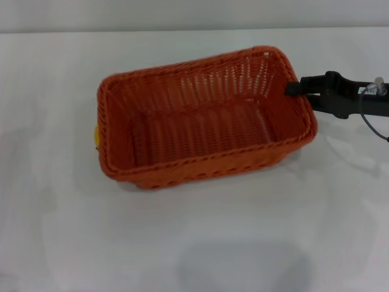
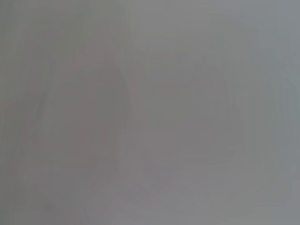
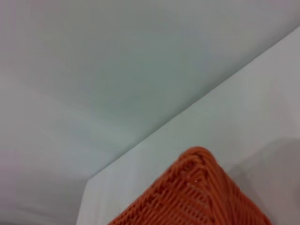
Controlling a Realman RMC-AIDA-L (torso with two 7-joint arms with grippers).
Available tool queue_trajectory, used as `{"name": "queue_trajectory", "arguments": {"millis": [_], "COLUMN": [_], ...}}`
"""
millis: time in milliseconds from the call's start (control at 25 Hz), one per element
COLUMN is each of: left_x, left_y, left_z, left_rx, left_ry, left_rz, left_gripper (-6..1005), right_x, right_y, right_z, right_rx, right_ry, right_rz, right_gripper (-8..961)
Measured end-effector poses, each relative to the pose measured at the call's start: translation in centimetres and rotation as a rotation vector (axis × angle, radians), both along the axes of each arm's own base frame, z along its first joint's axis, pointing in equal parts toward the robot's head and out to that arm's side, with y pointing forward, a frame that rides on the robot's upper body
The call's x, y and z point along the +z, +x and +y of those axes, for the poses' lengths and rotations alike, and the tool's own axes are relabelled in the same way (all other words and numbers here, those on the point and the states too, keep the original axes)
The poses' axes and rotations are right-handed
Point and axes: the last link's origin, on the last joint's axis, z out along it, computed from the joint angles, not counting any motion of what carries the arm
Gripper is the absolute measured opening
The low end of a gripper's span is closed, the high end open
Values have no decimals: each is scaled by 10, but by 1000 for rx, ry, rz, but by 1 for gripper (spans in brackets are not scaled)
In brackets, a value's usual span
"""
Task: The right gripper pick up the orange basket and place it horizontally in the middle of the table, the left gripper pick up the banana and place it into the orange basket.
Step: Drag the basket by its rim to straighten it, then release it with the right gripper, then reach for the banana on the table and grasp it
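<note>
Head view has the orange basket (image 1: 203,118) sitting open side up around the middle of the table (image 1: 194,243), a bit toward the far side. It's lying flat with its long side running roughly left to right, slightly skewed so the right end sits farther back than the left. Inside it's just bare weave.

Over on the right, the right gripper (image 1: 294,89) comes in from the edge of the picture, and its black fingertips are right at the rim of the basket's right short end, opening on that braided edge. So I'd call it releasing the orange basket at the right rim. A thin cable loops off the wrist behind it.

The banana (image 1: 95,137) is barely visible, just a small yellow sliver poking out past the basket's left end, down on the table and mostly hidden by the basket wall. It's outside the basket, just beside it or touching, can't say which.

Right wrist view only gives 1 corner of the orange weave (image 3: 197,197) with the white tabletop (image 3: 243,108) under it and a pale wall beyond, none of its own fingers showing.

Left wrist view is a flat grey blur, nothing to make out. The left gripper doesn't show up in any of the 3 views, so no telling what state it's in.
</note>
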Motion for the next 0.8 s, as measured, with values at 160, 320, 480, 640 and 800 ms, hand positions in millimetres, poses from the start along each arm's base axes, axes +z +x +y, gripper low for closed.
{"name": "queue_trajectory", "arguments": {"millis": [160,320,480,640,800], "left_x": [0,0,0,0,0], "left_y": [0,0,0,-1,-1], "left_z": [0,-1,-1,-2,-2], "left_rx": [4,5,5,7,11], "left_ry": [3,3,3,3,5], "left_rz": [8,7,7,7,10], "left_gripper": [884,884,884,884,884], "right_x": [-1,1,6,18,37], "right_y": [4,7,15,31,52], "right_z": [0,1,-1,-1,-3], "right_rx": [-20,-29,-52,-109,-191], "right_ry": [12,23,49,117,210], "right_rz": [-3,-3,-13,-26,-10], "right_gripper": [326,419,490,511,513]}}
